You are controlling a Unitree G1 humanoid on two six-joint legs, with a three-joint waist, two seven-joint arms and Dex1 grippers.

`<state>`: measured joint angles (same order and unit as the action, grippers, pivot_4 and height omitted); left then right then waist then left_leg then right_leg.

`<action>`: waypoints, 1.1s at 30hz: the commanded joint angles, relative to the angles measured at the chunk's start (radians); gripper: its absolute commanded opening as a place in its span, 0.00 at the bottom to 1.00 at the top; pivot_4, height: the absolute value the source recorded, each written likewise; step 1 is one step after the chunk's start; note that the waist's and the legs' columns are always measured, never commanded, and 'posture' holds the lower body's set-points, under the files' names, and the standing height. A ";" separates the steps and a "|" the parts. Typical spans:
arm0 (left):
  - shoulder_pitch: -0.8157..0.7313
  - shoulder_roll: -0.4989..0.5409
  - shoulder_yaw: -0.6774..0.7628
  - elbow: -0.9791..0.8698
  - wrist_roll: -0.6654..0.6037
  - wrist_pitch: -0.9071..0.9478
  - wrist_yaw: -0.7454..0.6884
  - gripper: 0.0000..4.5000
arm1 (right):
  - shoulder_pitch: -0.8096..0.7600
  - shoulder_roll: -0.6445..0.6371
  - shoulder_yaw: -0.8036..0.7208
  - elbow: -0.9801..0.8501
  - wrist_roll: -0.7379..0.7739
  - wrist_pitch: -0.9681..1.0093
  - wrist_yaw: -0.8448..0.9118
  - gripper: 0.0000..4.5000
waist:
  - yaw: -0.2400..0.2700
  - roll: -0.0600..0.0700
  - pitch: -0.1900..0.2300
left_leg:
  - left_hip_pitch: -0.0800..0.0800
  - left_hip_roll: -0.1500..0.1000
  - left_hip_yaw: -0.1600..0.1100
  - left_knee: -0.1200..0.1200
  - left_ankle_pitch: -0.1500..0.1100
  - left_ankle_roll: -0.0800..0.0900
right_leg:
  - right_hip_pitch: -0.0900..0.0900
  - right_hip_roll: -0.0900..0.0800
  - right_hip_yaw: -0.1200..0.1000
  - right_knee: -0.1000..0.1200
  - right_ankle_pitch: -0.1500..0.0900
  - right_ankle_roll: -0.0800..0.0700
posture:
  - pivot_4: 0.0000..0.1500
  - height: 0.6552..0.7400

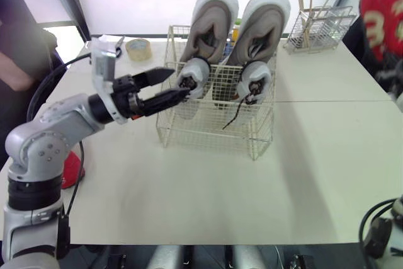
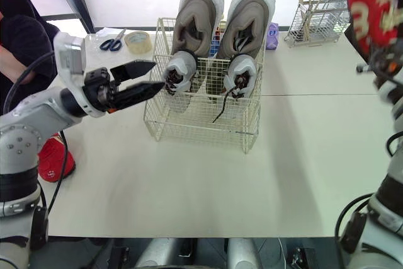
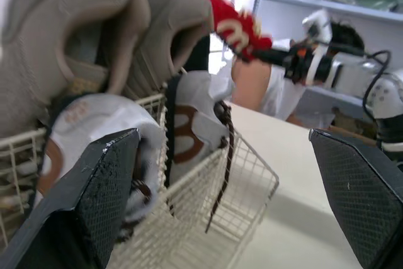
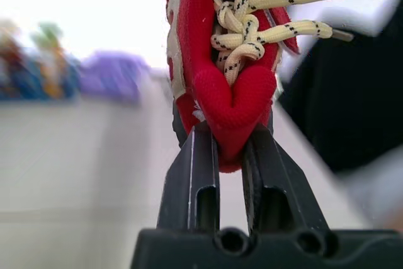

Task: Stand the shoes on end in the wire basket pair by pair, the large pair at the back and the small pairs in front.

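Loose red shoe [image 2: 54,159]: lies on the table at its left edge, beside the left arm.
Left gripper [image 2: 158,75]: fingers spread apart, holding nothing; tips at the basket's left side, near the left small shoe.
Wire basket [image 2: 195,127]: stands mid-table.
Large taupe pair [image 2: 195,17]: on end at the back of the basket, rising above its rim.
Small grey pair [image 2: 178,70]: on end in front; a dark lace hangs from the right one.
Right gripper [image 4: 230,140]: clamped on a second red shoe [image 2: 371,4], raised at far right, well apart from the basket.
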<state>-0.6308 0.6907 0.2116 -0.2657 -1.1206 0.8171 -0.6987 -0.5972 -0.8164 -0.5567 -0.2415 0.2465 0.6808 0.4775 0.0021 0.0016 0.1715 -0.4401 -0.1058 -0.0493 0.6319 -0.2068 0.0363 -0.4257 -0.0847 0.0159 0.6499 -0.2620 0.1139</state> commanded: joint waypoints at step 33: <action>-0.200 0.179 0.072 0.178 -0.192 0.399 -0.096 0.72 | -0.556 0.001 0.652 0.292 -0.003 -0.939 0.898 0.00 | -0.012 -0.004 0.003 | -0.001 -0.001 -0.002 0.001 0.004 -0.007 | -0.002 -0.001 0.000 0.001 0.000 0.000 | 1.00 1.00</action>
<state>-0.8181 0.8703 0.2800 -0.0839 -1.3254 1.2318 -0.7983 -1.1147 -0.8145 0.1142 0.0600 0.2312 -0.2350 1.3735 -0.0101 -0.0025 0.1747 -0.4413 -0.1066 -0.0512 0.6324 -0.2033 0.0295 -0.4273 -0.0855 0.0159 0.6511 -0.2618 0.1141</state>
